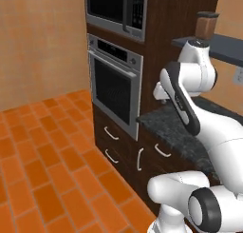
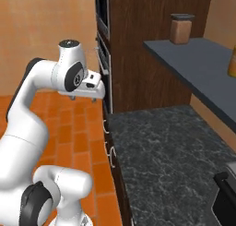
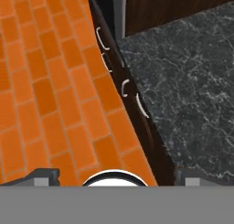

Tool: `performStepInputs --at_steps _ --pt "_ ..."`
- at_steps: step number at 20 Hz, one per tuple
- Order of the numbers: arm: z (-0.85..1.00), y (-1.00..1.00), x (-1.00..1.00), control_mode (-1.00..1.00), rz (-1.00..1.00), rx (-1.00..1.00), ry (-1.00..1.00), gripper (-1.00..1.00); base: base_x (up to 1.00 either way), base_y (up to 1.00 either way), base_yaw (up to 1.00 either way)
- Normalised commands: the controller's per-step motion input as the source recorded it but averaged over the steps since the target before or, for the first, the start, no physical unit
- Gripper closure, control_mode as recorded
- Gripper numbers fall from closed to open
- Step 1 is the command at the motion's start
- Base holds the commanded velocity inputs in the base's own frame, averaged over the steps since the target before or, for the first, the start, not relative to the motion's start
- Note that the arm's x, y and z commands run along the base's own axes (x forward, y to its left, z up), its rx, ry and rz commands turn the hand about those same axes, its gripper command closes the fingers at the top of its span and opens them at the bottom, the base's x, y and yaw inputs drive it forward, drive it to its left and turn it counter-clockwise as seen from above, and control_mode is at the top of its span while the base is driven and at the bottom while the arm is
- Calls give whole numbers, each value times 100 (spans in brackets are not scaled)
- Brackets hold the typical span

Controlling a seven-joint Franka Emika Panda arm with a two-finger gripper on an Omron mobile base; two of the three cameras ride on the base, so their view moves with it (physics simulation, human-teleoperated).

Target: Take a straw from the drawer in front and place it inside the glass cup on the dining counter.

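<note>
Dark drawer (image 1: 163,150) fronts are shut; the gripper (image 2: 94,92) is held fully open, empty. Reaching a handle (image 3: 142,105) is judged next.

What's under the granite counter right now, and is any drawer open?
Under the granite counter sit dark drawers with silver handles, all shut. Their contents are hidden, so no straw can be seen. The open hand hangs above the orange floor.
</note>
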Motion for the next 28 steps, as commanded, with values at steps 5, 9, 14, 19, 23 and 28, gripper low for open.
performStepInputs --at_steps 5,9,14,19,23,28 --pt "-6 0 -5 -100 26 -2 -1 -100 0 -13 7" --pt "-39 83 -9 -100 20 -26 -8 -100 0 0 0" --pt "-84 83 0 -100 4 -48 -11 -100 0 0 0" --pt "-100 46 16 -100 0 -51 -8 -100 0 0 0" --pt "-100 27 23 -100 0 -49 -3 -100 0 0 0" --pt "-97 2 22 -100 0 -44 -5 -100 0 0 0"
